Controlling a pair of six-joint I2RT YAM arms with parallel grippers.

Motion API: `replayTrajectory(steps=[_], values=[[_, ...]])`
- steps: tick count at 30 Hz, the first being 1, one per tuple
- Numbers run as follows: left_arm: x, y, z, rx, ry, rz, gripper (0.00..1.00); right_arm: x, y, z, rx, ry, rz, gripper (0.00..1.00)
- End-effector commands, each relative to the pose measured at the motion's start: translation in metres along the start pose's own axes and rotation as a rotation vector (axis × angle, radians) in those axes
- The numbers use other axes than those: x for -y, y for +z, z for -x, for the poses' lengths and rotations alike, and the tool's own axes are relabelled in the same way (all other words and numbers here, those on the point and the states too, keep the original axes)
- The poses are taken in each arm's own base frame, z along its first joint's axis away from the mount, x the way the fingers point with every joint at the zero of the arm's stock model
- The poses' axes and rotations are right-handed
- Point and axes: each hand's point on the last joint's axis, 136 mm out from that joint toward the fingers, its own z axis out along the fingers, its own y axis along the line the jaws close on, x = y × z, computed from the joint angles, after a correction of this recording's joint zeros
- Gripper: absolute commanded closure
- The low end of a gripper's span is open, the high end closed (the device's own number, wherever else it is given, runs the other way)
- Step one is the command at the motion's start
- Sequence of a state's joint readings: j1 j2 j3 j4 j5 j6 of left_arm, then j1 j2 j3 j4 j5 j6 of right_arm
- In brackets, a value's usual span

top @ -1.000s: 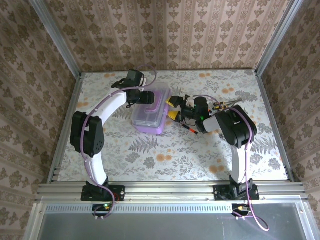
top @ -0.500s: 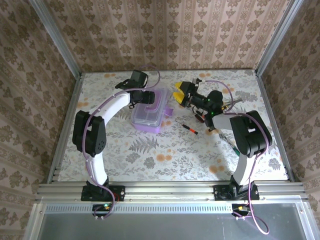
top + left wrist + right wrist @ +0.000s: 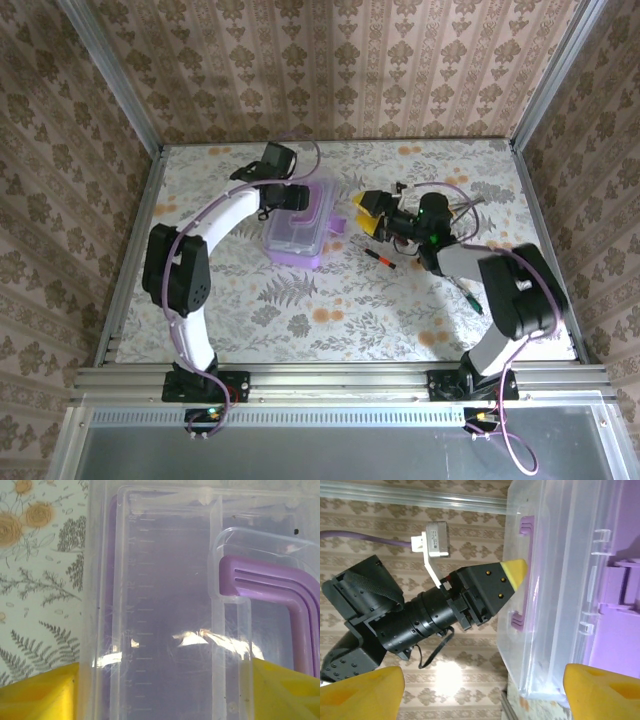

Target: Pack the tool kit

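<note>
We are failing to make out the box's [image 3: 298, 230] contents through its clear lid [image 3: 165, 605]. Box is sitting mid-tabletop [image 3: 300, 320], toward the far edge. Left gripper [image 3: 292, 197] is straddling the lid, jaws apart; clamping or not, we cannot tell. Right gripper [image 3: 366, 213] is hovering open just right of the box. Screwdriver [image 3: 380, 259] is lying nearer us.

Pale tabletop [image 3: 330, 320] printed with grey ferns and orange blossoms. Brown damask wallpaper [image 3: 330, 70] on the left, far and right sides. Aluminium posts [image 3: 112, 80] at both far corners; aluminium rail [image 3: 340, 381] along the near edge.
</note>
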State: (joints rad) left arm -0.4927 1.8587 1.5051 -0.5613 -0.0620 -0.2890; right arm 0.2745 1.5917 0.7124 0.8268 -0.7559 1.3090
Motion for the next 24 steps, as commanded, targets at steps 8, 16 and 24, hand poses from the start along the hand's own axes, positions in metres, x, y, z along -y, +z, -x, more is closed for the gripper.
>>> replayTrajectory(steps=[8, 16, 24], values=[[-0.001, -0.040, -0.096, -0.304, -0.133, -0.017, 0.21, -0.007, -0.043, -0.032, -0.096, -0.172, -0.296, 0.14], [-0.002, -0.090, -0.081, -0.248, -0.095, -0.027, 0.01, -0.005, -0.090, -0.046, -0.080, -0.285, -0.490, 0.14], [0.004, -0.110, -0.096, -0.246, -0.116, -0.085, 0.09, 0.000, -0.109, -0.069, -0.089, -0.266, -0.489, 0.14]])
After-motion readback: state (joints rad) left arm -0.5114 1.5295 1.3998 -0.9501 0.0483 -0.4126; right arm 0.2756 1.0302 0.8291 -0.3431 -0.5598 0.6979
